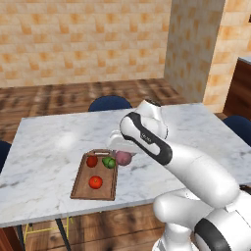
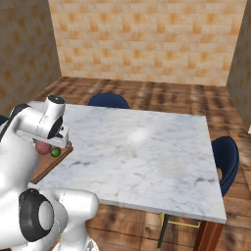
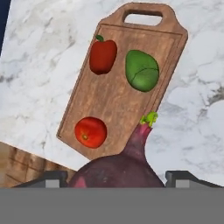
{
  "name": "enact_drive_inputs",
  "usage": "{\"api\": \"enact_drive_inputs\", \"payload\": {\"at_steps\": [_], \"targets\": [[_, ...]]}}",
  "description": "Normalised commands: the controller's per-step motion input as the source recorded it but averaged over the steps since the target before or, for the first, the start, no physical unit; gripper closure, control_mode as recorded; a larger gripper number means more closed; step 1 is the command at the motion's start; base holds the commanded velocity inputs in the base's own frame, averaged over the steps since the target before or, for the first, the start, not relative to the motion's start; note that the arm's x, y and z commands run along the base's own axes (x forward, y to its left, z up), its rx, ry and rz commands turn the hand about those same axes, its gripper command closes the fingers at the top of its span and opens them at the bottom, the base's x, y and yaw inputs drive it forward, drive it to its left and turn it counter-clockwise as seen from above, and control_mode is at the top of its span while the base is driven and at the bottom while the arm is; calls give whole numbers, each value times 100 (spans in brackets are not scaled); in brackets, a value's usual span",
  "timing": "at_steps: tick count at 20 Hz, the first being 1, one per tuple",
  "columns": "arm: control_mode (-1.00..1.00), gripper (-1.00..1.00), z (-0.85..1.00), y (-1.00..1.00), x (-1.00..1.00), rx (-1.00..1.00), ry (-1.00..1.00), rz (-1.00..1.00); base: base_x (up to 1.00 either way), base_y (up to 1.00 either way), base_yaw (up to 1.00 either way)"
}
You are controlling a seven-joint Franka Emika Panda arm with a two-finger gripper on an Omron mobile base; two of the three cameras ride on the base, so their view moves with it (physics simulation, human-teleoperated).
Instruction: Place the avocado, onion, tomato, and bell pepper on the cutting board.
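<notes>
A: What is the end effector (image 3: pixel 117 180) doing?

B: In the hand view its two dark fingertips (image 3: pixel 51 179) sit on either side of the dull purplish onion with a tapered neck and a small green sprout (image 3: pixel 120 168), so it is clamped on the onion. The bulb's lower part is cut off at the bottom of that view.

A: And the board?

B: The brown rectangular wooden cutting board with a raised rim and a handle cutout (image 3: pixel 118 100) lies flat on the white marble table with grey veining (image 1: pixel 54 142), near its near edge. On it rest the glossy green lumpy avocado (image 3: pixel 141 70), the shiny red bell pepper with a little green stem (image 3: pixel 103 55) and the round red tomato (image 3: pixel 90 132). The pepper and avocado lie side by side towards the handle end; the tomato is at the other end, apart from them.

A: Where is the onion relative to the board?

B: In the left base view it sits just right of the avocado, at the board's right rim, partly hidden by the white arm. Whether it touches the board or is above it I cannot tell.

A: Anything else hard to read?

B: From the right base view the arm covers most of the board; the onion and avocado peek out beneath the wrist. Dark blue rounded chairs (image 2: pixel 109 101) stand at the far and right sides of the table, on the wood-plank floor (image 1: pixel 73 95).
</notes>
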Motion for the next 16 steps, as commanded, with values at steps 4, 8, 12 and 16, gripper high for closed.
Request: {"api": "enact_drive_inputs", "payload": {"at_steps": [4,8,12,16], "targets": [[-100,100,-35,30,0,-8,6,0,0,0,0],[-100,100,-33,33,0,-8,3,0,0,0,0],[-100,100,-30,31,0,-3,0,0,0,0,0],[-100,100,-38,15,0,-1,0,0,0,0,0]]}}
